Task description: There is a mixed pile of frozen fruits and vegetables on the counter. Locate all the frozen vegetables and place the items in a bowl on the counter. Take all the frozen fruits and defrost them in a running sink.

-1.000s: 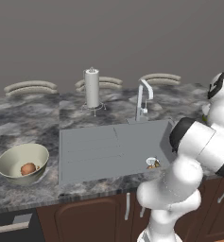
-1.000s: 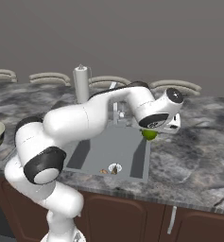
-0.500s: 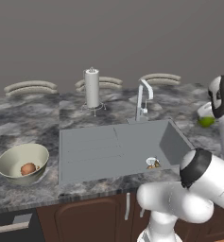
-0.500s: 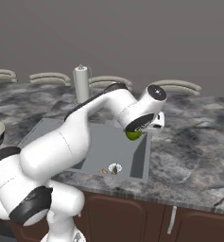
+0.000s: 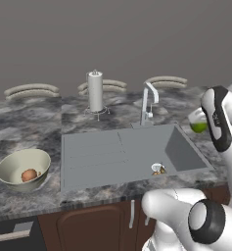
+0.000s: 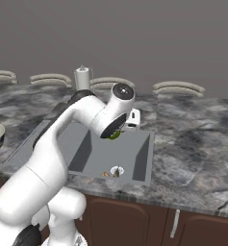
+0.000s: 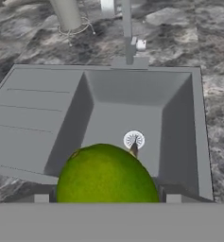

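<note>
The arm has swung from the right side of the counter (image 5: 24,135) to hang over the sink (image 5: 122,152). The claw (image 6: 116,134) went with it and now sits above the deep part of the sink. It is clamped on the lime-green ball (image 7: 106,175), which sits right between its tips. From the hand camera the ball is big and close, just in front of the round drain (image 7: 133,140). A small orange-brown lump (image 5: 160,171) lies at the drain. The bowl (image 5: 12,169) stands on the counter, well left of the sink, with the reddish-brown lump (image 5: 29,175) inside. The tap (image 5: 148,102) stands behind the sink.
</note>
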